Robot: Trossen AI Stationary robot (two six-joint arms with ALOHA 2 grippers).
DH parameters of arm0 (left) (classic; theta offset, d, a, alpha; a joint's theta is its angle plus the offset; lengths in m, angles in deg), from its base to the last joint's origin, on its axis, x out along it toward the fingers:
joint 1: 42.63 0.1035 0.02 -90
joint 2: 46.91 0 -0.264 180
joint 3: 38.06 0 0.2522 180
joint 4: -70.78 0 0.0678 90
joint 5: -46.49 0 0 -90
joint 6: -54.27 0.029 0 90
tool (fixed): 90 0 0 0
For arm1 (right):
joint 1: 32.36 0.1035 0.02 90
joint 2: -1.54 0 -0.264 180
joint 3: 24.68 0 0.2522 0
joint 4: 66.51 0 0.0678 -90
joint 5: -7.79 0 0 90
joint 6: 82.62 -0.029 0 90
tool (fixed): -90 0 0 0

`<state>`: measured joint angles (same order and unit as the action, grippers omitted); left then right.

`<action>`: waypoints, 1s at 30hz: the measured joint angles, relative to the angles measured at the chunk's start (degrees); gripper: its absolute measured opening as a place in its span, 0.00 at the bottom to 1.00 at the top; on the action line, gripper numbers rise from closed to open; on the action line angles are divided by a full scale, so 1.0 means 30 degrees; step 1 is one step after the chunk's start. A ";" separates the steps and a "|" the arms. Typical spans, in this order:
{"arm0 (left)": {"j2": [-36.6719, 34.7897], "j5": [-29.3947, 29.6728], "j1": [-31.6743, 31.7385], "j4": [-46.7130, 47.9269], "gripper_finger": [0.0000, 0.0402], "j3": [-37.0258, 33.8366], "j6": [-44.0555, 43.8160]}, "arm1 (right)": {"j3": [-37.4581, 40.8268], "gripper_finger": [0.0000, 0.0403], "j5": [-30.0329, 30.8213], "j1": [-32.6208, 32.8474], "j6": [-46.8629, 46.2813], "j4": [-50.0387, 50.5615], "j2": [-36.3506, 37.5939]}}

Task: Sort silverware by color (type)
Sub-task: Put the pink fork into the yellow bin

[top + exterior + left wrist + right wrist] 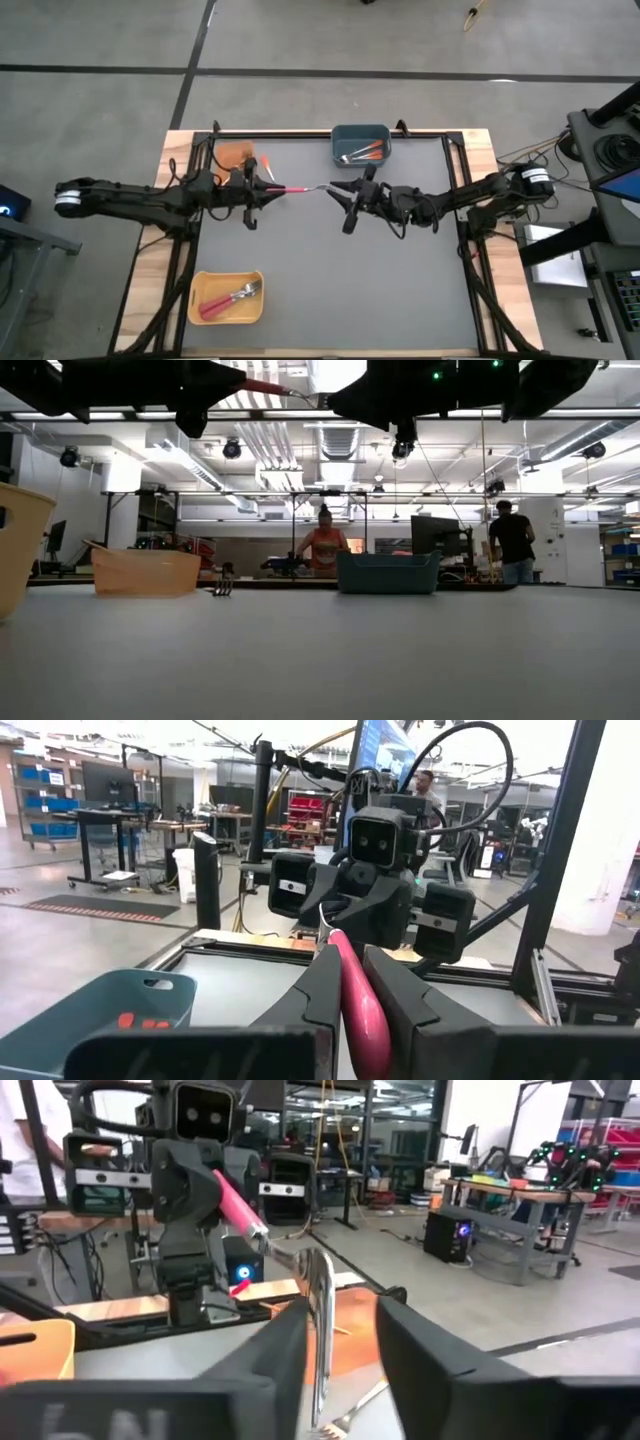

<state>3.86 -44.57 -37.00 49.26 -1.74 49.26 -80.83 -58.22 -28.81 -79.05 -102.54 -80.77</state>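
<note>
Left gripper (268,187) clenched on the pink plastic handle of a silver-headed fork (300,188), held in the air over the middle of the dark grey table mat (320,290). Right gripper (335,190) meets it at the fork's metal end; in my right wrist view the metal shaft stands between my fingers (270,1355) with gaps either side, so I can't tell if that grip is closing or letting go.

Progress, judged from bins: the blue-grey plastic bin (361,146) at the mat's far edge holds orange-handled forks, the yellow plastic bin (226,297) at its near left corner holds pink-handled ones, and the orange translucent bin (236,154) at the far left corner probably holds something, hard to see. A loose fork shows on the mat beside the orange bin, so this fork isn't the last.

Mat sits on a light wooden table (505,262). Beyond: open workshop, grey concrete floor (420,35), two people (325,540) standing at benches.
</note>
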 joint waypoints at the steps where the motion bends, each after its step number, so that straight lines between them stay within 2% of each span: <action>1: 0.0013 0.0000 0.0000 -0.0014 0.03 0.0000 0.0006 | 0.0000 0.23 -0.0007 -0.0028 0.0004 0.0011 -0.0017; 4: 0.0076 0.0015 0.0000 0.0036 0.03 0.0000 0.0026 | -0.0007 0.09 -0.0189 -0.0037 0.0153 -0.0007 -0.0098; 6: 0.0085 0.0015 0.0000 0.0052 0.03 0.0000 0.0052 | -0.0007 0.04 -0.0200 -0.0029 0.0385 0.0008 -0.0102; 30: 0.0162 0.0138 -0.0002 0.0509 0.09 0.0000 0.0844 | 0.0007 0.02 -0.0159 -0.0037 0.0838 0.0122 -0.0102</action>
<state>4.35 -44.15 -37.01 50.79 -1.74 51.79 -80.81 -58.70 -28.92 -76.53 -102.17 -81.07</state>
